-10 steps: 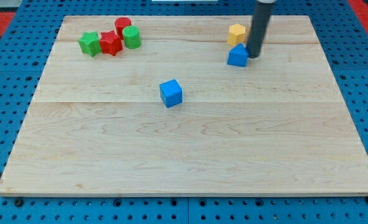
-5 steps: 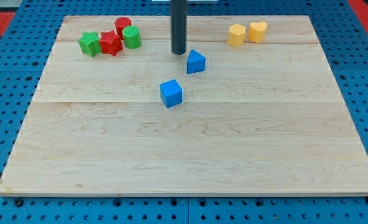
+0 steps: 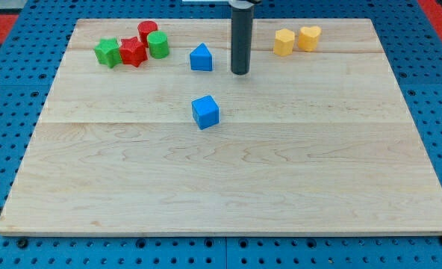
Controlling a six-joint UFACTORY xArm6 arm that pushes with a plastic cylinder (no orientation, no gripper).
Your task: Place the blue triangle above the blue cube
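Wooden board (image 3: 228, 187), unlabelled: blue triangle (image 3: 201, 57) above blue cube (image 3: 205, 111); my tip (image 3: 240, 72), a gripperless rod, right of triangle.

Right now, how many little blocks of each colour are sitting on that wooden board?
Blue: 2, the blue triangle and the blue cube
Red: 2, the red star and the red cylinder
Green: 2, the green star and the green cylinder
Yellow: 2, the yellow hexagon and the yellow heart
Total: 8
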